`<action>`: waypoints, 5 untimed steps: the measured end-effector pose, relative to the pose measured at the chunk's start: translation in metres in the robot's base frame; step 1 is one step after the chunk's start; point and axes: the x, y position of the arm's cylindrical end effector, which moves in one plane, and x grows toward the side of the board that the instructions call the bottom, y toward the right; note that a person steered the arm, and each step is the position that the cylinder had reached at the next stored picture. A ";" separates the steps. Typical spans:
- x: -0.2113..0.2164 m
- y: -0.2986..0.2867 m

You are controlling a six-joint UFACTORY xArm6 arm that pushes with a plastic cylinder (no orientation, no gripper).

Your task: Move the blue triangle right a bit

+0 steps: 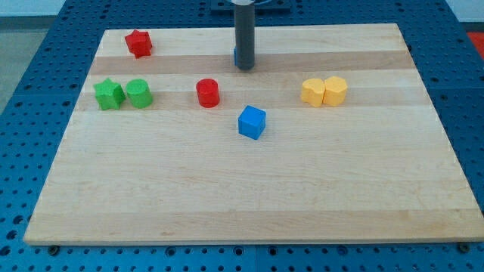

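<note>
The blue triangle [236, 55] is almost fully hidden behind my rod; only a thin blue sliver shows at the rod's left edge, near the view's top centre. My tip [244, 67] rests on the wooden board [227, 189], right in front of that block, touching or nearly touching it. The rod comes straight down from the view's top.
A blue cube [252, 122] lies below the tip. A red cylinder [207, 93] lies below-left. A red star [138, 43] is at the top left, with a green star [109, 94] and green cylinder [139, 93] at the left. Two yellow blocks [312, 91] [335, 90] touch at the right.
</note>
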 end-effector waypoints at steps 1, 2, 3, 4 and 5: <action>-0.002 -0.011; -0.015 -0.011; -0.034 -0.010; -0.036 -0.010; -0.036 -0.010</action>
